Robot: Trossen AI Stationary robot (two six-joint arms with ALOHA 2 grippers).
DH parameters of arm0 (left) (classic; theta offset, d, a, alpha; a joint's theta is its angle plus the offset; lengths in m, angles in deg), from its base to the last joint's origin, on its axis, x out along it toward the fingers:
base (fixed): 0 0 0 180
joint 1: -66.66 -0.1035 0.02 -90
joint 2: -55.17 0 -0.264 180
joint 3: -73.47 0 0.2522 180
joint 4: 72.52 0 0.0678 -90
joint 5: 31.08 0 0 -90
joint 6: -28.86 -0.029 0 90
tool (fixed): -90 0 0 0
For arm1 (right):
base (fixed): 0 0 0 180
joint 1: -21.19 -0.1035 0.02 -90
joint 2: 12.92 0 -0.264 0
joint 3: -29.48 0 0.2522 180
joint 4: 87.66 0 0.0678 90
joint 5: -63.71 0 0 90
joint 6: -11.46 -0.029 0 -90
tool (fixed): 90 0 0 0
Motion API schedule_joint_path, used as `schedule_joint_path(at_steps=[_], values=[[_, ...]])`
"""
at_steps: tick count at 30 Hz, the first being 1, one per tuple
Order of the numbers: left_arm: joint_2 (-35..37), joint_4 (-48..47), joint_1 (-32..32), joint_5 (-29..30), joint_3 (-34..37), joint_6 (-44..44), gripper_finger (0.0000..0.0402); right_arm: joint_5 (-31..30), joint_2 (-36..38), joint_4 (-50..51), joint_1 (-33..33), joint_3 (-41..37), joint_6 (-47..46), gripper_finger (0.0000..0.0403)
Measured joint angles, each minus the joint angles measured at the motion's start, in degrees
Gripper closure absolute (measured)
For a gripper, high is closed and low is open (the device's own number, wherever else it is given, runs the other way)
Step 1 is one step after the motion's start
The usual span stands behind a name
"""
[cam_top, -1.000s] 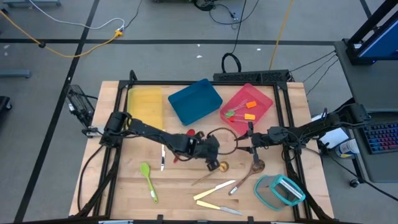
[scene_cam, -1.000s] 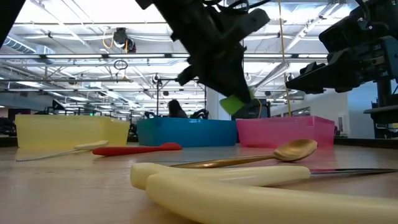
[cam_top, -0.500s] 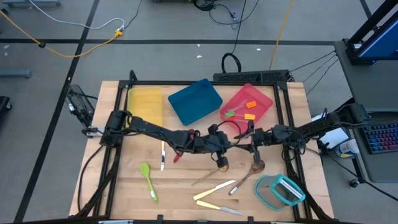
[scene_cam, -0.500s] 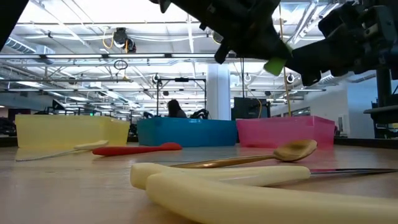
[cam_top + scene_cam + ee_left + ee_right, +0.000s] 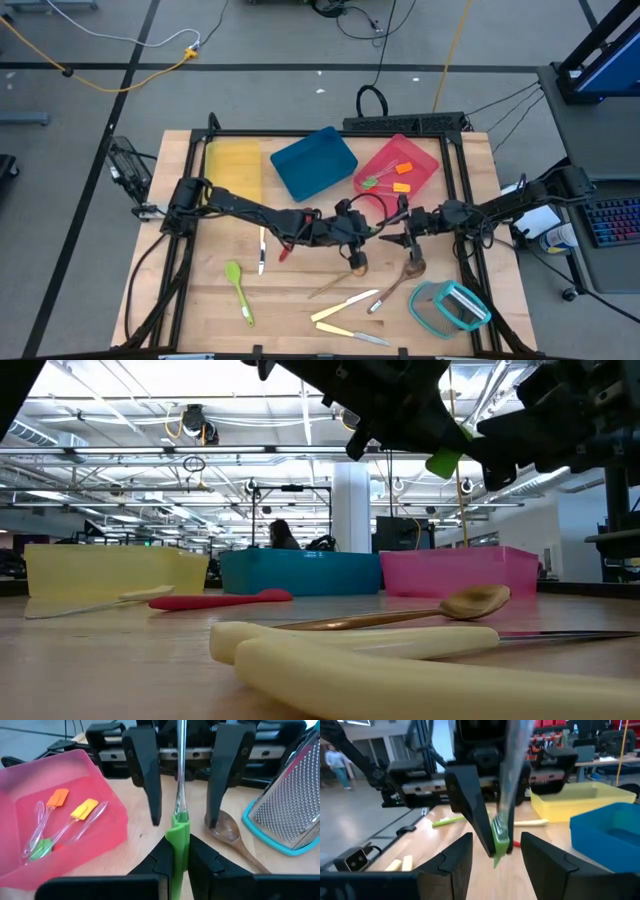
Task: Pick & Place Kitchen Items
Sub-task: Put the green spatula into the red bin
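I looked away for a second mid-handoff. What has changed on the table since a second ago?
The left end effector, shut on the green-headed utensil, swung right and higher, toward the open right end effector, which edged in to meet it. The red spoon, gold spoon and pink tray stayed put.

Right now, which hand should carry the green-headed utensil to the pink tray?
Right. The right hand, open, flanks the green-headed utensil, and the pink tray lies on its side. The left hand, shut on the utensil, is stretched across.

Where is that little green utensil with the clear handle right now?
The green-headed utensil is clamped in the left gripper, above mid-table beside the pink tray, between the right gripper's open fingers.
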Motion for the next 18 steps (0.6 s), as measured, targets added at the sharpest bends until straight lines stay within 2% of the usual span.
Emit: schedule_joint_path(at_steps=[5,9,14,18], values=[[0.0,0.0,0.0,0.0,0.0,0.5,0.0353,-0.1,0.0,-1.2,-1.2,0.0,0.4,0.0243],[0.0,0.0,0.0,-2.1,0.0,0.5,0.0362,-0.1,0.0,-1.6,-1.3,0.0,0.6,0.0247],[0.0,0.0,-0.1,-3.1,0.0,0.6,0.0368,-0.2,0.0,-2.0,-1.3,0.0,0.6,0.0281],[0.0,0.1,-0.3,-3.1,0.0,1.0,0.0354,-0.2,0.0,-2.0,-1.3,0.0,1.7,0.0322]])
